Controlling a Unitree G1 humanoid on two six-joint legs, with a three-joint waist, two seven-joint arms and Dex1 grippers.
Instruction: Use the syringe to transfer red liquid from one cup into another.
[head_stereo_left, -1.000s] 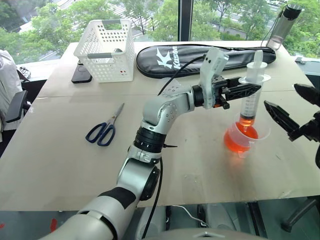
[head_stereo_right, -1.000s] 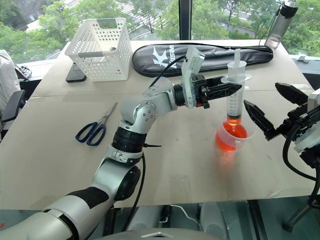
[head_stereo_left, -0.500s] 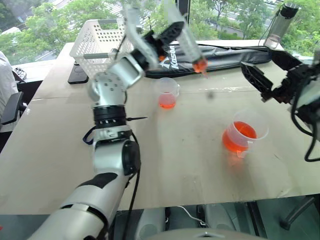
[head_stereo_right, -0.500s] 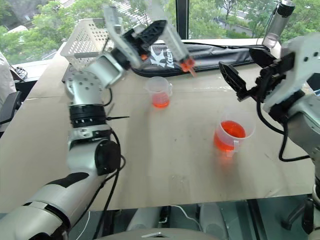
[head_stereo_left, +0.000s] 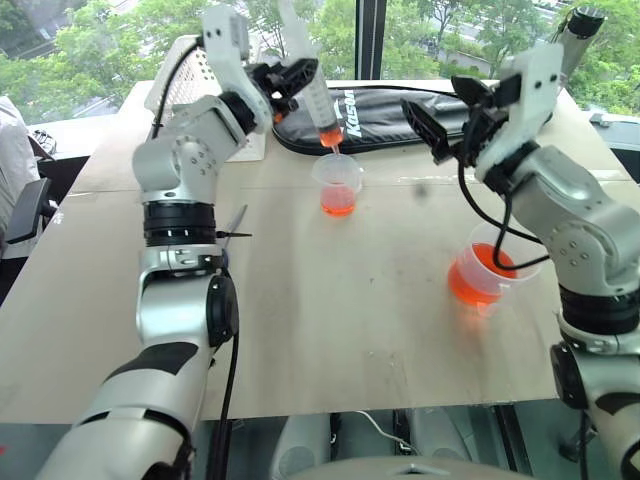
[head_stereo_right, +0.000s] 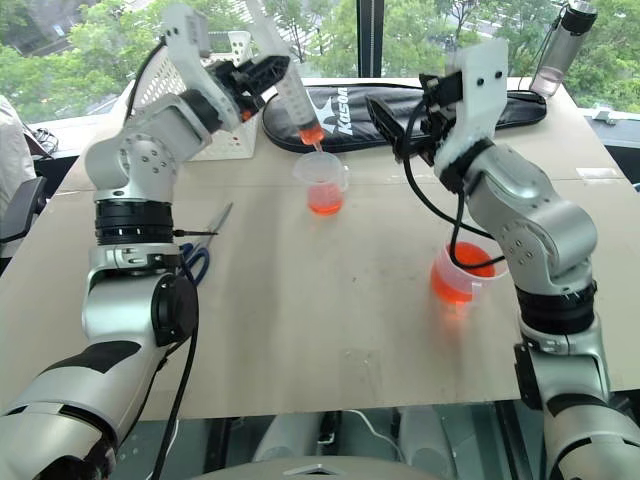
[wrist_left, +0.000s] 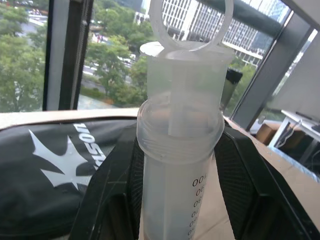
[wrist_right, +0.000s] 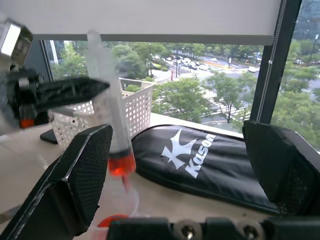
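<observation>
My left gripper (head_stereo_left: 297, 78) is shut on the barrel of the clear syringe (head_stereo_left: 313, 92), seen close in the left wrist view (wrist_left: 175, 165) between the black fingers (wrist_left: 112, 195). The syringe tilts, and its orange-red tip hangs just over the small clear cup (head_stereo_left: 338, 186), which holds some red liquid (head_stereo_left: 338, 205). A little red liquid (wrist_right: 121, 165) sits low in the barrel. The larger beaker (head_stereo_left: 487, 272) with red liquid stands to the right, nearer me. My right gripper (head_stereo_left: 438, 102) is open in the air, right of the syringe and apart from it.
A black racket bag (head_stereo_left: 385, 112) lies along the back of the table behind the small cup. A white basket (wrist_right: 141, 107) stands at the back left. Blue-handled scissors (head_stereo_right: 200, 258) lie on the left. A bottle (head_stereo_right: 555, 45) stands at the far right corner.
My left gripper carried the syringe from the beaker leftward to above the small cup. My right arm rose and swung left toward the syringe, its jaws staying open.
</observation>
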